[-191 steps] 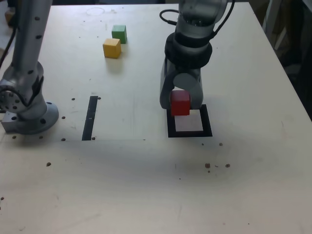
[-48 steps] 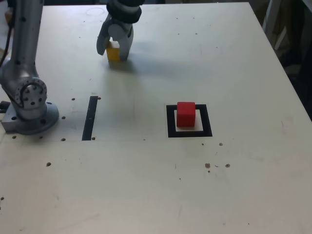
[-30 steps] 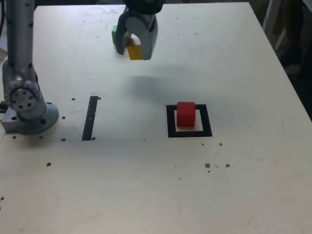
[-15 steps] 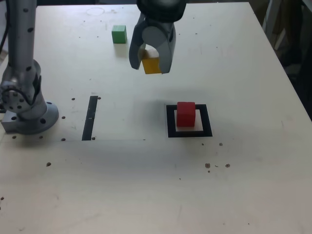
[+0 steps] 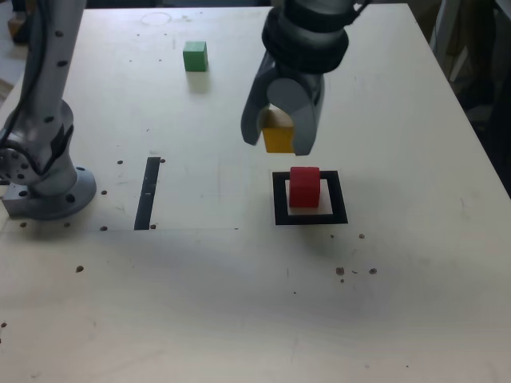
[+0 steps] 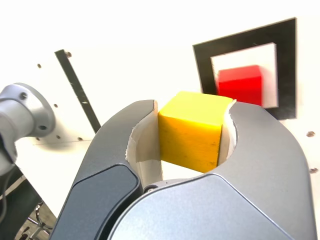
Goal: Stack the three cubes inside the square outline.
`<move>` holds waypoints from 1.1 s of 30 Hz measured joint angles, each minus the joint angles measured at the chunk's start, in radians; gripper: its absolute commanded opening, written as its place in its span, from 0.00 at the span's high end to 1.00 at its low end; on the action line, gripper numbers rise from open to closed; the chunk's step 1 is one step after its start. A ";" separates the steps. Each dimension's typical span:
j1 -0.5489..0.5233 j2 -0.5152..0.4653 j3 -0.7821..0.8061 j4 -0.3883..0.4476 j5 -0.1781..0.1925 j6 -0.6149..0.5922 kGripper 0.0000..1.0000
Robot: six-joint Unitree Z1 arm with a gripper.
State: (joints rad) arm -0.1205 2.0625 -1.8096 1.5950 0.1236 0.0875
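My gripper (image 5: 279, 142) is shut on the yellow cube (image 5: 279, 137) and carries it in the air, a little to the exterior view's left of and behind the square outline (image 5: 310, 217). The wrist view shows the yellow cube (image 6: 192, 130) squeezed between both jaws. Inside the square outline (image 6: 286, 65) the red cube (image 5: 304, 187) stands on the pale centre; the wrist view shows the red cube (image 6: 241, 84) beyond the yellow one. At the back of the exterior view, a little left of centre, the green cube (image 5: 195, 57) rests alone on the table.
The arm's grey base (image 5: 44, 179) stands at the exterior view's left edge. A narrow black strip (image 5: 148, 192) lies on the table between the base and the outline. The table's right edge (image 5: 471, 128) borders dark clutter.
The gripper has carried the yellow cube from beside the green cube toward the exterior view's right and nearer, ending close to the outline. Before that, the red cube was set down in the outline; the green cube has stayed put.
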 measured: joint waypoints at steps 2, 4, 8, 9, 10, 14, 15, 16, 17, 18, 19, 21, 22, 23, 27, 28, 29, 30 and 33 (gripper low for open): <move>-0.010 0.016 -0.015 0.003 -0.005 -0.009 0.67; -0.015 0.028 -0.026 0.004 -0.008 -0.013 0.67; -0.017 0.052 -0.039 0.004 -0.013 -0.017 0.67; -0.017 0.063 -0.044 0.004 -0.014 -0.017 0.67; -0.017 0.072 -0.049 0.004 -0.014 -0.017 0.67; -0.017 0.097 -0.060 0.004 -0.013 -0.017 0.67; -0.017 0.102 -0.061 0.004 -0.012 -0.017 0.67; -0.017 0.106 -0.062 0.004 -0.011 -0.017 0.67; -0.017 0.109 -0.063 0.004 -0.011 -0.017 0.67; -0.016 0.111 -0.063 0.004 -0.010 -0.017 0.67; -0.015 0.112 -0.063 0.003 -0.010 -0.017 0.67; -0.012 0.116 -0.064 0.003 -0.009 -0.016 0.67; -0.011 0.119 -0.066 0.003 -0.009 -0.015 0.67; -0.010 0.121 -0.067 0.002 -0.009 -0.014 0.67; -0.009 0.132 -0.077 -0.001 -0.008 -0.012 0.67; -0.009 0.134 -0.081 -0.001 -0.008 -0.011 0.67; -0.009 0.136 -0.082 -0.001 -0.008 -0.011 0.67; -0.009 0.137 -0.083 -0.001 -0.008 -0.011 0.67; -0.009 0.140 -0.085 -0.002 -0.007 -0.010 0.67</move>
State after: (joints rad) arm -0.1293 2.2026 -1.8951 1.5930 0.1170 0.0773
